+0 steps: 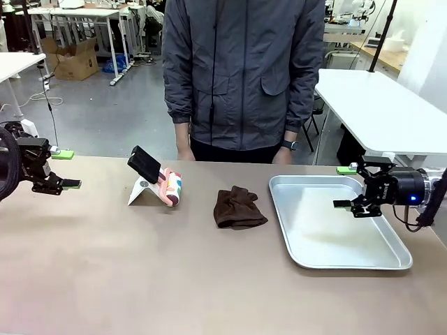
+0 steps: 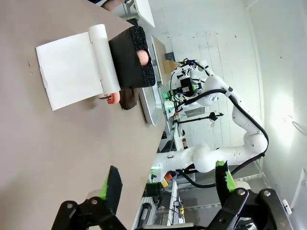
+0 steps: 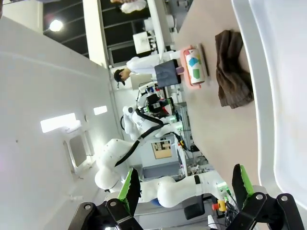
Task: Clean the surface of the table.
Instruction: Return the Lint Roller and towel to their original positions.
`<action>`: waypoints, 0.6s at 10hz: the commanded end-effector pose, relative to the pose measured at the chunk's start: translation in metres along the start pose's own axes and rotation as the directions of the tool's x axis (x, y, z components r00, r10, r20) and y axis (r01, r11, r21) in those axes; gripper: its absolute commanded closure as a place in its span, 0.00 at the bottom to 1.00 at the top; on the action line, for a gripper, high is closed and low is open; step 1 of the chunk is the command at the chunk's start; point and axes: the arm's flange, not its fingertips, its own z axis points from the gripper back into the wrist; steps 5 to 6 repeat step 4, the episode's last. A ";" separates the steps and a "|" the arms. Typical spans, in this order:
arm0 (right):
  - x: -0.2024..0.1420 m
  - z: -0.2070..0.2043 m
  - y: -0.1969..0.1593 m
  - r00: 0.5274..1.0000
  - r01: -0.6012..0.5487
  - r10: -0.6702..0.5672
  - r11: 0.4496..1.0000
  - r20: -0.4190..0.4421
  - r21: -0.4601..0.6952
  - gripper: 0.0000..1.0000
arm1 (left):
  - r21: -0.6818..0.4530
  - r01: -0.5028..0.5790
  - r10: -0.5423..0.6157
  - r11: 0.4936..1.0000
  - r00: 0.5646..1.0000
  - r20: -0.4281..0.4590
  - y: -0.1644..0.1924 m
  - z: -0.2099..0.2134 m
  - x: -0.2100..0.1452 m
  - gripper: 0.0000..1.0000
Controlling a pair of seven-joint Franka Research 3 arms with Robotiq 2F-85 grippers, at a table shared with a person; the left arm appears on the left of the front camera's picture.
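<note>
Looking across the bench [image 1: 140, 279] from the front, I had my left pincer [image 1: 70, 169] hanging at the far left edge and my right pincer [image 1: 343, 187] hovering over the right end of the silver tray [image 1: 363, 259], both spread wide and holding nothing. The bench ran the whole width of the scene, brownish and matte. On it, left of centre, stood a white folded stand [image 1: 140, 190] with a black sponge [image 1: 145, 165] and a patterned roll [image 1: 170, 187] resting against it. A crumpled brown cloth [image 1: 238, 208] lay in the middle, just left of the tray. A person [image 1: 243, 70] in a grey jacket stood at the far side, hands down.

In the left wrist view my green-padded fingers [image 2: 109, 184] stood far apart above bare bench, with the stand [image 2: 72, 69] and sponge [image 2: 130, 57] well ahead of them.

In the right wrist view my fingers [image 3: 129, 188] were equally open, the tray's pale rim [image 3: 249, 57] running alongside and the cloth [image 3: 234, 69] beyond it.

I judged the first step was fetching something to wipe with. The cloth sat nearer my right pincer. To do it well I would come down over its highest fold, close on a good bunch, then sweep in overlapping strokes, keeping clear of the stand and the person's hands.
</note>
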 end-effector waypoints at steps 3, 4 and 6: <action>0.004 0.002 0.004 1.000 0.006 -0.006 1.000 -0.013 0.004 0.00 | -0.002 0.008 -0.008 1.000 1.000 0.006 -0.004 -0.002 -0.005 0.00; 0.004 0.002 0.004 1.000 0.006 -0.006 1.000 -0.013 0.004 0.00 | -0.002 0.008 -0.008 1.000 1.000 0.006 -0.004 -0.002 -0.005 0.00; 0.004 0.002 0.004 1.000 0.006 -0.006 1.000 -0.013 0.004 0.00 | -0.002 0.008 -0.008 1.000 1.000 0.006 -0.004 -0.002 -0.005 0.00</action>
